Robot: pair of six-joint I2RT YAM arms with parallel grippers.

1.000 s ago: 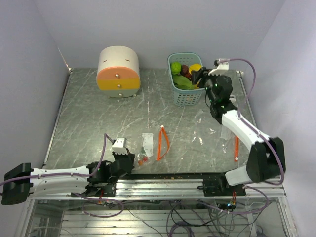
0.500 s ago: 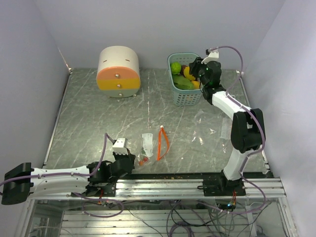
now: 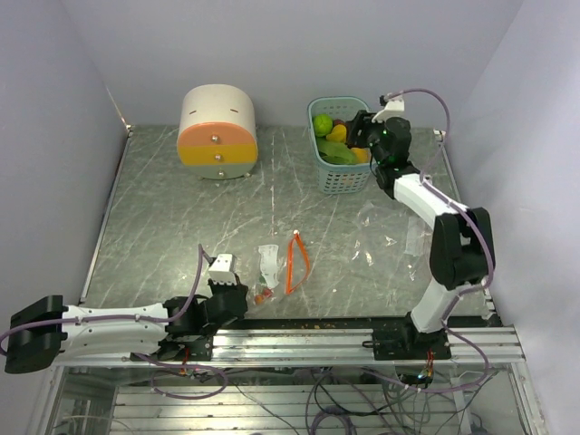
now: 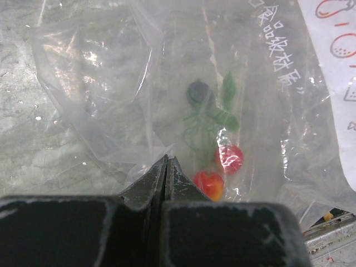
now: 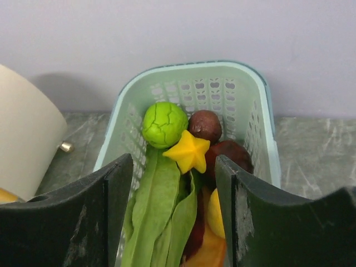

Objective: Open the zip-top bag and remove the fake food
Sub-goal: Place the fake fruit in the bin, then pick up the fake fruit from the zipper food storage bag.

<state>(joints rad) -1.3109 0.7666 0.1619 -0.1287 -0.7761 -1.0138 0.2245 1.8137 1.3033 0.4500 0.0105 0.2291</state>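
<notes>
Round drawer box (image 3: pixel 217 131) back left, basket (image 5: pixel 194 69) walls around fake food (image 5: pixel 164 124)

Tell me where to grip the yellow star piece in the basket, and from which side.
Come from straight above: the basket walls block the sides, and the yellow star sits on top of the pile. Close across its centre body rather than its tapering points, which would likely slip.

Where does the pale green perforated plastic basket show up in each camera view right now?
Top external: the pale green perforated plastic basket sits upper right of centre.
Left wrist: not in it; that view is filled by the clear plastic bag.
Right wrist: the basket fills the centre, straight ahead.
Shared landmark: the lime-green round toy fruit in its far left corner.
</notes>
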